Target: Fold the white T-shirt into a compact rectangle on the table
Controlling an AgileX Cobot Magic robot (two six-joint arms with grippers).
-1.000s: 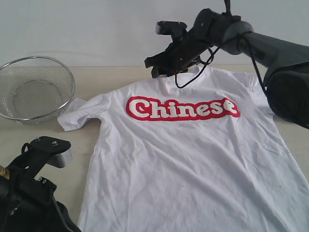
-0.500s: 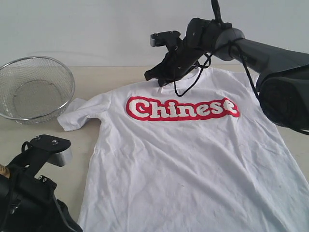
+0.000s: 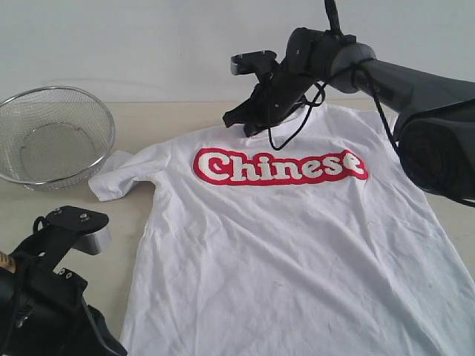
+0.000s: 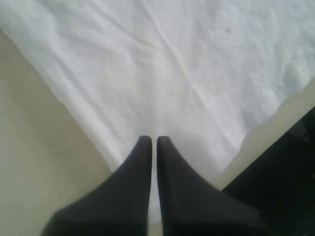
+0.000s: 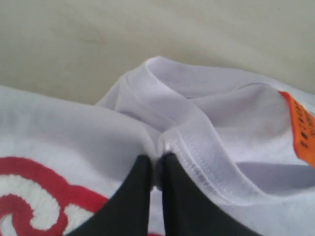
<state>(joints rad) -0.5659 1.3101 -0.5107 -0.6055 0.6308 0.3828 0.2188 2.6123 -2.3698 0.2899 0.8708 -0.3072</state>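
- The table [image 3: 171,119] is a wide, flat top of plain pale beige, smooth and matt.
- The white T-shirt [image 3: 282,252] lies spread front-up across the middle and right of the table. It is soft cotton, lightly creased, with fine wrinkles running down the body. One short sleeve [image 3: 119,178] juts toward the left and is rumpled at its cuff.
- A round wire-mesh basket [image 3: 30,111] stands on the table at far left, near that sleeve. It is fine silvery mesh under a thicker metal rim.
- Rounded white lettering [image 3: 280,166] with a thick red outline runs across the chest and reads "Chinese".
- The right gripper [image 3: 239,119] (dark, hard plastic, on a grey arm with a looping black cable) reaches in to the neckline at the far edge of the shirt. In the right wrist view its two tapered black fingers are pressed together on the ribbed, double-stitched collar [image 5: 197,147], bunching the cloth into a small fold.
- The left gripper [image 4: 153,140] sits over the shirt's lower left edge. Its pointed black fingers are closed to a thin slit, with nothing seen between them.
- A small orange neck tag [image 5: 301,129] lies inside the collar.
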